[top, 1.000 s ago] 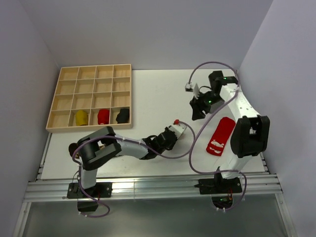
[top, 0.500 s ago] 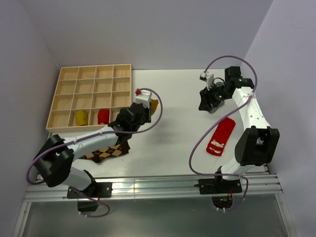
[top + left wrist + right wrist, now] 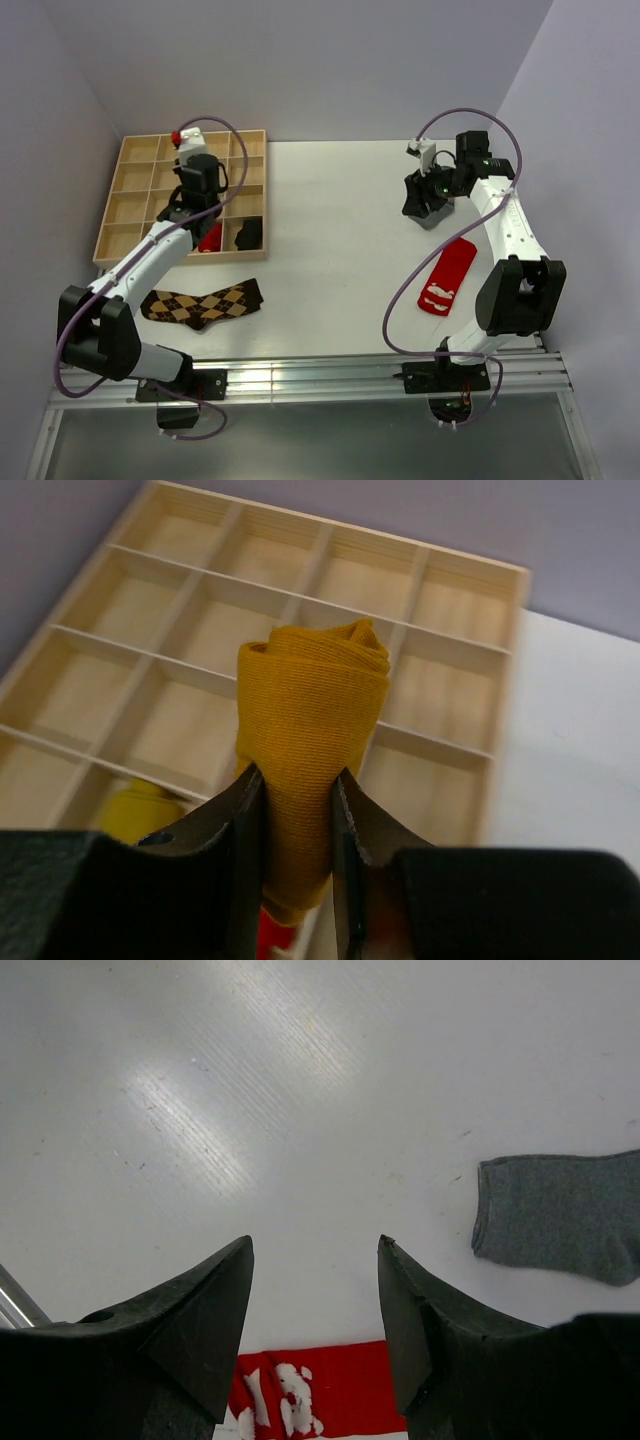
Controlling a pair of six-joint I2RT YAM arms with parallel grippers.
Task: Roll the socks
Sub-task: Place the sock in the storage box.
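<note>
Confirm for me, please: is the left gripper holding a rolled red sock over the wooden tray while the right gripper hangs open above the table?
Not quite. The rolled sock in the left gripper is mustard-orange, not red, as the left wrist view shows. It is indeed over the wooden tray, and the right gripper hangs open above the table.

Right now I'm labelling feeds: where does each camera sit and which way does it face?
Top external: above and behind left arm and right arm, both in view, looking down at the table, wooden tray, argyle sock.
Left wrist: looks past the left gripper, shut on a rolled mustard sock, onto the tray.
Right wrist: looks down past the open right gripper at grey sock, red sock.
Shared: top and right wrist show the red sock.
</note>
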